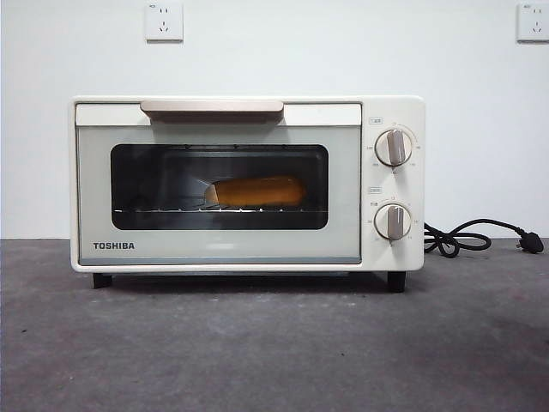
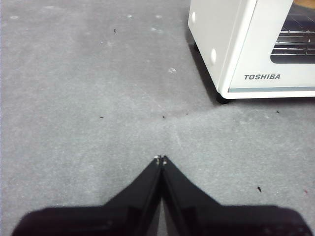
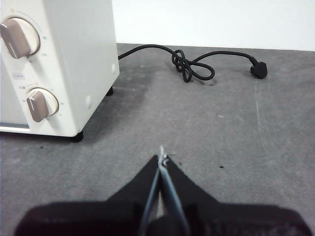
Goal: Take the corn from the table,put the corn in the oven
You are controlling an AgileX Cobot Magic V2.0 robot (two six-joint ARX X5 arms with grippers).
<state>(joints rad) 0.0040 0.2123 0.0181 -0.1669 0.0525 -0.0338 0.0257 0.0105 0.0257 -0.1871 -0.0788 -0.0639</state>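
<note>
White wall bearing two sockets, apparently.

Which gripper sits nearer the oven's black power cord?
Right. The right gripper hangs over the table beside the oven's knob end, where the cord trails out. The left gripper is off the oven's opposite end, away from the cord.
</note>
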